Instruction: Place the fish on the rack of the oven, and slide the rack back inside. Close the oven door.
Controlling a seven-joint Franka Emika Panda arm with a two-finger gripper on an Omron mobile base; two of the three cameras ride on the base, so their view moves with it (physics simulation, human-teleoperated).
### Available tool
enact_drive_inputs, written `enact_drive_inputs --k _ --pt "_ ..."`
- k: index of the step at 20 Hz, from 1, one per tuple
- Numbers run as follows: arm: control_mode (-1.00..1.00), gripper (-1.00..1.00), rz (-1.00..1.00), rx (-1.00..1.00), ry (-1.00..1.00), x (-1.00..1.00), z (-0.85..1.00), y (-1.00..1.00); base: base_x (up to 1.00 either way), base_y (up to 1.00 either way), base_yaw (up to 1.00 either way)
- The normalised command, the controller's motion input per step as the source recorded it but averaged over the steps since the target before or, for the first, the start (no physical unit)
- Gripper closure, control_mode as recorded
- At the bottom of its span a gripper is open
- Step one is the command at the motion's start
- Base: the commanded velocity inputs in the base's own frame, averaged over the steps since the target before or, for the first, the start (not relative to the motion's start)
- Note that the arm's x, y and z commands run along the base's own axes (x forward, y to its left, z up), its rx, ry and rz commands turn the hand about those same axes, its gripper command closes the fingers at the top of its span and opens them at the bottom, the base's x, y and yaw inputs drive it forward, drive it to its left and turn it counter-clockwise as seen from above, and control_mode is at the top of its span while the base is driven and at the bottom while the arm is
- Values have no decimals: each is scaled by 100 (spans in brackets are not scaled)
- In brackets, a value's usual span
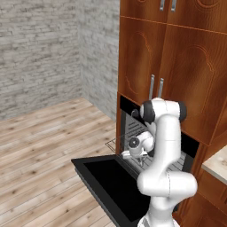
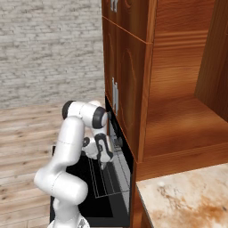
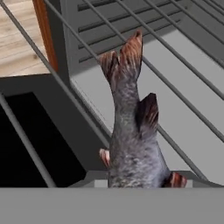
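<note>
The fish [image 3: 131, 131] fills the middle of the hand view, grey-brown with a reddish tail pointing away from the hand, just above the wires of the rack [image 3: 43, 60]. My gripper [image 1: 143, 158] hangs over the pulled-out rack [image 1: 116, 142] in front of the oven [image 1: 128, 108], shut on the fish; its fingertips are hidden. The right base view shows the gripper [image 2: 105, 165] pointing down at the rack [image 2: 104, 183]. The oven door [image 1: 111, 181] lies fully open and flat below.
Reddish-brown cabinet doors with silver handles [image 1: 155, 86] stand above the oven. A stone counter corner [image 2: 187, 200] sits at the right. The open door [image 2: 87, 198] juts over the wooden floor [image 1: 40, 150], with brick walls behind.
</note>
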Motion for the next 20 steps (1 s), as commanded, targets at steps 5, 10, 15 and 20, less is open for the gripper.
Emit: enact_drive_inputs --k 5,10,15,20 --pt "-100 -100 -10 0 0 0 2 5 0 0 0" --pt "-100 -100 -9 0 0 -5 33 1 0 0 0" --pt "-100 -100 -9 0 0 0 39 0 0 0 0" --pt "-100 -100 -6 0 0 -17 40 13 0 0 0"
